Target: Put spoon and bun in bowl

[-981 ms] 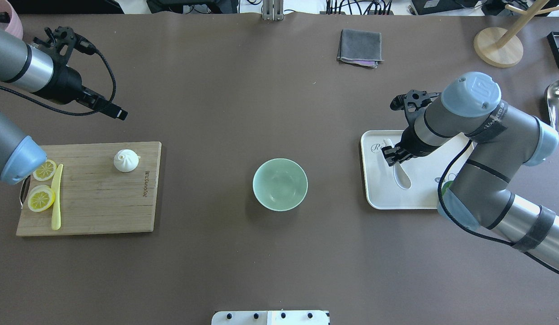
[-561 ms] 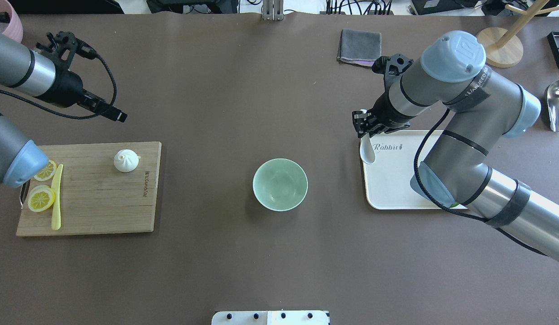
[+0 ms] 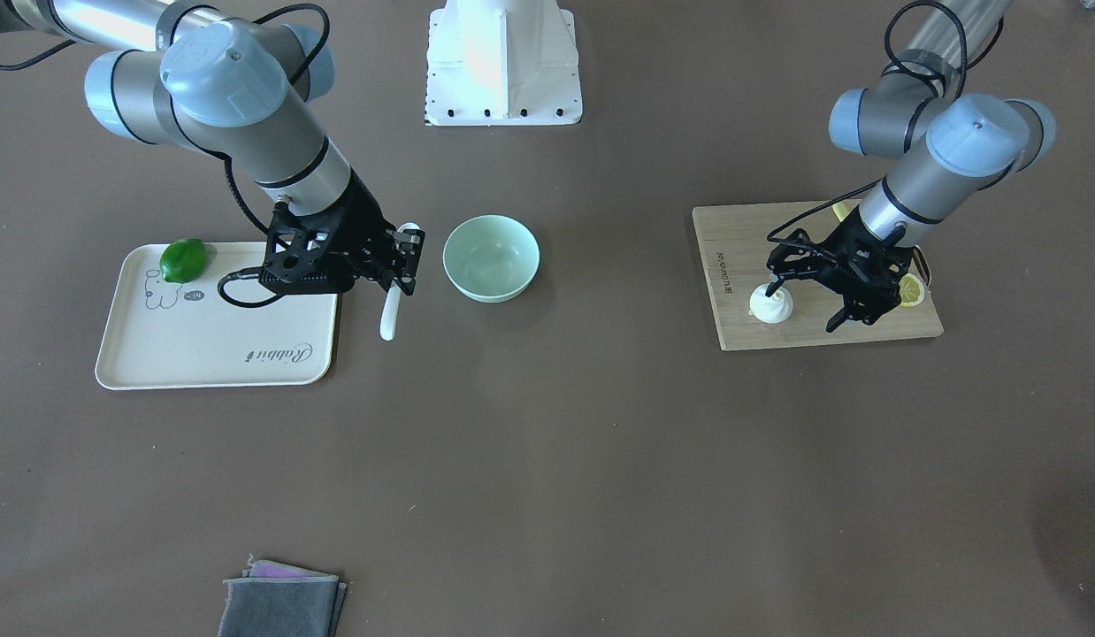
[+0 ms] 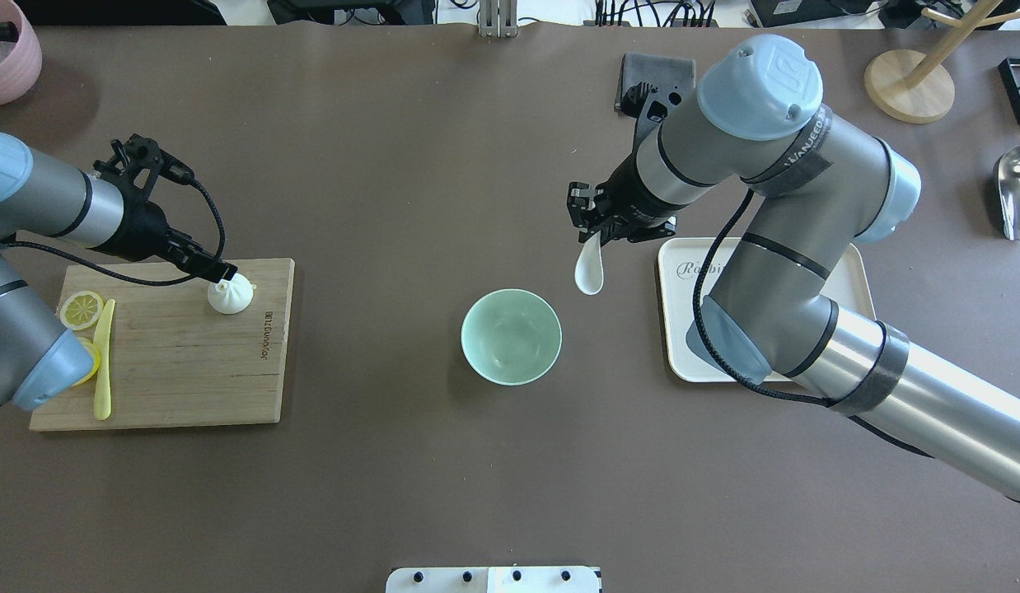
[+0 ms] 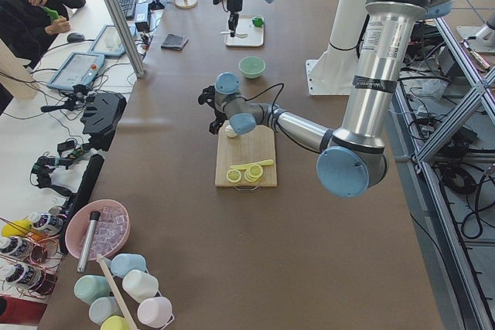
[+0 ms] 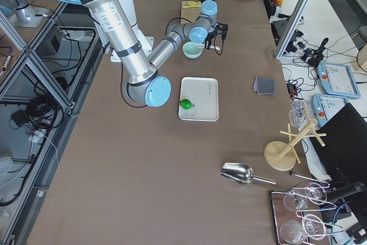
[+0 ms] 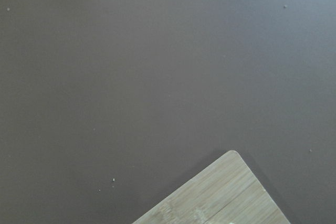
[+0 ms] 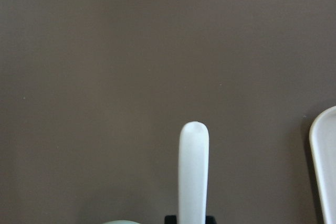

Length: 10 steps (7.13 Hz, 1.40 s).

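Note:
The mint-green bowl (image 4: 511,335) stands mid-table, also in the front view (image 3: 492,257). My right gripper (image 4: 594,232) is shut on the handle of the white spoon (image 4: 590,268), which is held roughly level above the table just right of the bowl and left of the tray. The spoon also shows in the front view (image 3: 390,310) and the right wrist view (image 8: 193,171). The white pleated bun (image 4: 231,296) sits on the wooden cutting board (image 4: 172,371). My left gripper (image 3: 808,301) is open and low at the bun (image 3: 771,305), one finger at its top.
A cream tray (image 4: 679,329) holds a green lime (image 3: 183,259). Lemon slices (image 4: 81,309) and a yellow knife (image 4: 104,358) lie on the board's left. A grey cloth (image 4: 642,70), wooden stand (image 4: 910,82), metal scoop (image 4: 1017,193) and pink container (image 4: 11,49) are at the edges.
My right gripper lifted the spoon off the tray and carried it left toward the bowl. My left gripper came down to the bun.

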Motion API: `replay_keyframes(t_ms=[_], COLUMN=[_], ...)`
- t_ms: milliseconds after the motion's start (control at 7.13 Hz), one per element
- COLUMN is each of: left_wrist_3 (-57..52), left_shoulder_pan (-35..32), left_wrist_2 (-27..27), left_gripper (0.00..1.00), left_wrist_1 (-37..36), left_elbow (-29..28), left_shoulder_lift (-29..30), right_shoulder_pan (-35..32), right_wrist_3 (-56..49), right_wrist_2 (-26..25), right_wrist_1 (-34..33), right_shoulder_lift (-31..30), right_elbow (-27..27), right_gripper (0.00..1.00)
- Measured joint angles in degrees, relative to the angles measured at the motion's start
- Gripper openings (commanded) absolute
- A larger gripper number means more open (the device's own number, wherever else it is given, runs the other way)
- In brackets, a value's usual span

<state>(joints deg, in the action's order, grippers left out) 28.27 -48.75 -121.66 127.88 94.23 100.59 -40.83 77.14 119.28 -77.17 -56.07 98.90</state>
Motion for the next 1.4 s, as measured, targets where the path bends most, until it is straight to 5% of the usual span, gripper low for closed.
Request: replay_keyframes(t_ms=[280,421,561,701,1402], left_wrist_3=[0.1,0.0,0.0,0.0,3.5], left_shoulder_pan=[1.3,2.2,2.9,3.4,0.2], left_wrist_2=[0.1,0.1,0.3,0.4,-3.6], left_gripper=[0.98,0.88,0.17,0.00,0.00], left_wrist_1=[1.3,1.4,1.5,1.5,-2.2], left_elbow=[-0.3,-0.5,-0.7,-0.8,3.7], left_shoulder_lift=[-0.8,-0.8,-0.8,-0.8,2.9], right_shoulder_pan=[1.8,2.4,2.9,3.5,9.8], right_wrist_3=[1.8,2.0,2.1,2.4,4.1], right_wrist_2=[-1.8,-2.2,-2.6,-3.2,-10.4], right_wrist_1=[0.0,0.1,0.2,0.3,0.7], right_shoulder_lift=[1.2,1.3,1.5,1.6,2.3], right_elbow=[0.0,0.0,-0.1,-0.1,-0.7], right_gripper=[0.00,0.00,0.00,0.00,0.00])
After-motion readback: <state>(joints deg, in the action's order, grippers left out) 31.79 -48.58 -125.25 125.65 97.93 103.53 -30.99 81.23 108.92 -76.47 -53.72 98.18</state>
